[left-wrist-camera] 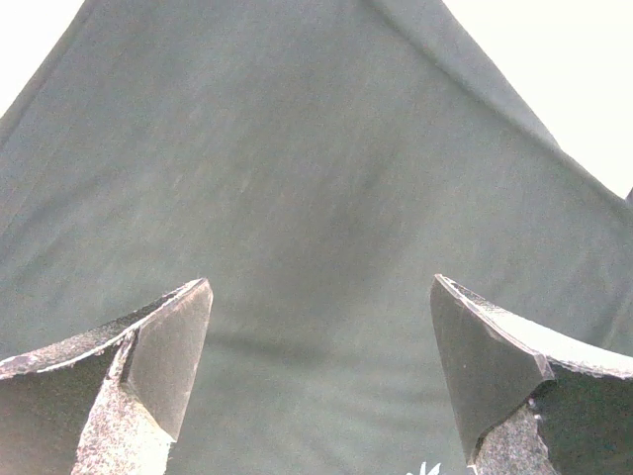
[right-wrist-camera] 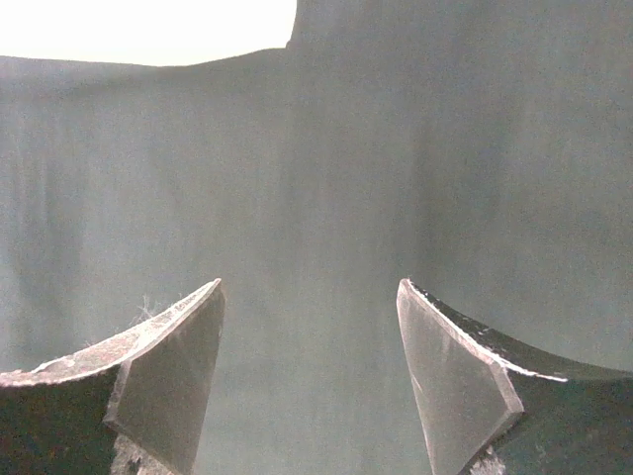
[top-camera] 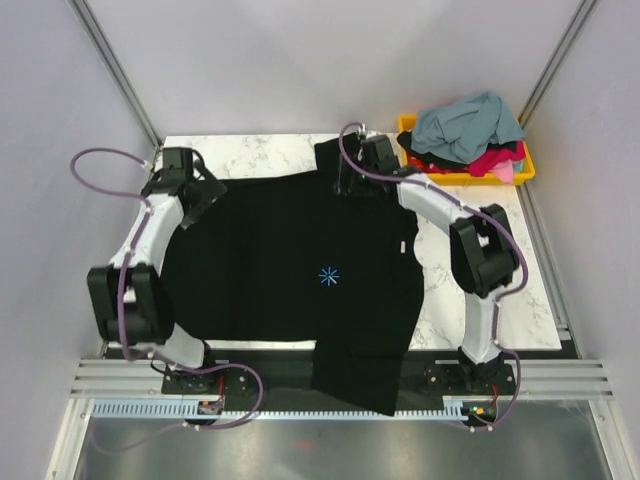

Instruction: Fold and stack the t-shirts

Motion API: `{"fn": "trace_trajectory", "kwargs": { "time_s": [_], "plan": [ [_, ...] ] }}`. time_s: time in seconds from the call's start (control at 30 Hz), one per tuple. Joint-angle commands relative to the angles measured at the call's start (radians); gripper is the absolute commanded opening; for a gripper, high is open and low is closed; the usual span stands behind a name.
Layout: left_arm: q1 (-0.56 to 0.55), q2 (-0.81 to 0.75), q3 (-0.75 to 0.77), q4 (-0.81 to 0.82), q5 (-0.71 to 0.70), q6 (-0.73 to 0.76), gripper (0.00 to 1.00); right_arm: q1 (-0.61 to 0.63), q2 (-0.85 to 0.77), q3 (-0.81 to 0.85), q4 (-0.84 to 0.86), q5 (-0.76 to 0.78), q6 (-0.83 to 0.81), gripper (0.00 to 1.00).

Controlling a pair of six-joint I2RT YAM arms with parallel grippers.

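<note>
A large black t-shirt point(top-camera: 290, 260) with a small light-blue starburst mark point(top-camera: 328, 276) lies spread over the marble table point(top-camera: 260, 152), its lower right part hanging over the near edge. My left gripper point(top-camera: 205, 190) hovers at the shirt's far left corner; in the left wrist view the left gripper point(left-wrist-camera: 321, 297) is open over dark cloth point(left-wrist-camera: 297, 178), with nothing between the fingers. At the shirt's far edge near the collar sits my right gripper point(top-camera: 355, 180). The right wrist view shows the right gripper point(right-wrist-camera: 312, 297) open above the black cloth point(right-wrist-camera: 316, 168), holding nothing.
A yellow bin point(top-camera: 524, 170) at the far right corner holds a heap of shirts: grey-blue point(top-camera: 465, 125) on top, magenta-red point(top-camera: 490, 160) and pink point(top-camera: 505, 172) beneath. Bare marble point(top-camera: 520, 280) shows right of the black shirt. Metal frame posts rise at both back corners.
</note>
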Motion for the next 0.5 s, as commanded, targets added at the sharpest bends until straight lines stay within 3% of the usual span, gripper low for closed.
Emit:
{"fn": "trace_trajectory", "kwargs": {
  "time_s": [0.0,0.13,0.27,0.47],
  "plan": [
    [0.005,0.187,0.112,0.002,0.029,0.062,1.0,-0.054,0.184,0.207,-0.137,0.026,-0.013,0.79],
    [0.011,0.425,0.258,0.01,0.066,0.091,1.0,-0.107,0.362,0.48,-0.239,0.023,-0.019,0.78],
    [0.024,0.653,0.434,-0.001,0.109,0.108,1.0,-0.126,0.524,0.649,-0.285,0.026,-0.016,0.79],
    [0.048,0.799,0.575,-0.01,0.182,0.099,1.0,-0.152,0.721,0.899,-0.309,0.003,0.051,0.83]
  ]
}}
